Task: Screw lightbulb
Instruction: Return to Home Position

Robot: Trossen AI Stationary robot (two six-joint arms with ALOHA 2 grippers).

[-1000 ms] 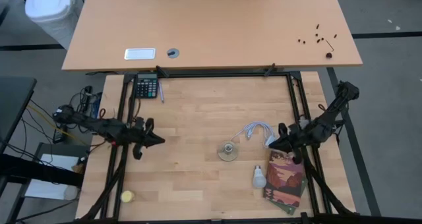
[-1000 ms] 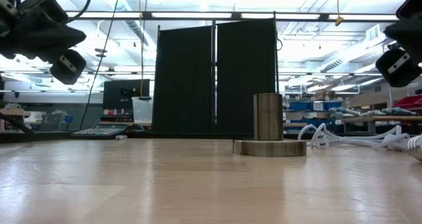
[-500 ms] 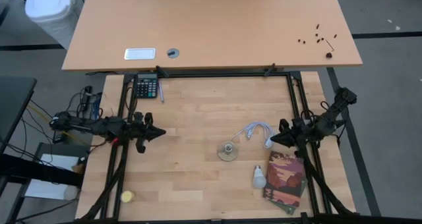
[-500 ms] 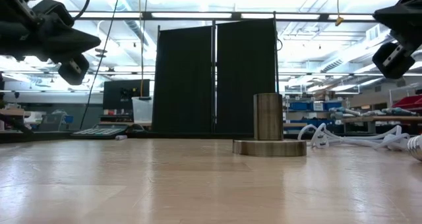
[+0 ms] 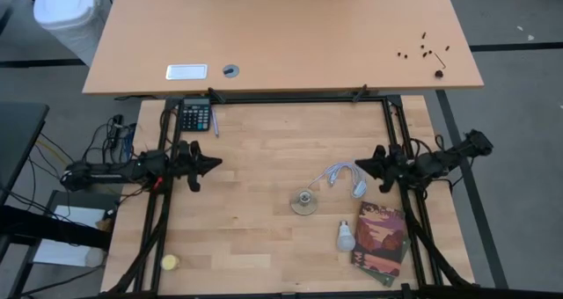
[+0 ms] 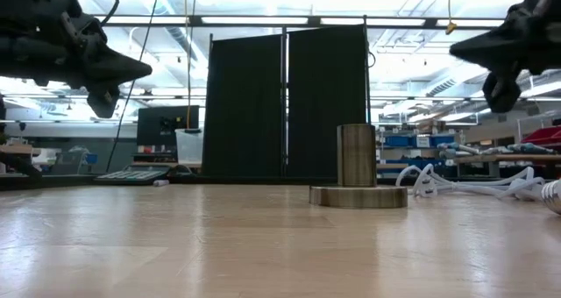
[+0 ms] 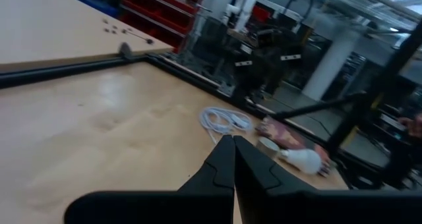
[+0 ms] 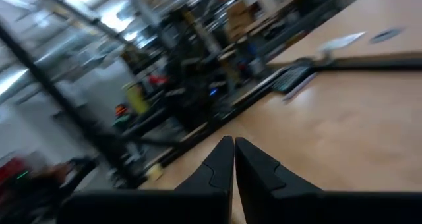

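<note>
The white lightbulb (image 5: 346,236) lies on its side on the table near the front right, its grey base toward the far edge; it also shows in the left wrist view (image 7: 303,159). The round metal socket disc (image 5: 305,201) stands on the table near the middle, its upright cylinder plain in the low view (image 6: 357,168). My left gripper (image 5: 217,164) is shut and empty above the table's left side. My right gripper (image 5: 358,164) is shut and empty above the right side, over the white cable (image 5: 343,175).
A coiled white cable lies right of the socket disc. A patterned book (image 5: 381,240) lies beside the bulb at the front right. A small yellow ball (image 5: 169,262) sits at the front left. A calculator (image 5: 195,116) lies at the far left.
Both arms have swung toward the far edge. My left gripper has gone toward the far edge. My right gripper has gone toward the far edge, away from the book. Both have tipped closer to level. No thing on the table has moved.
</note>
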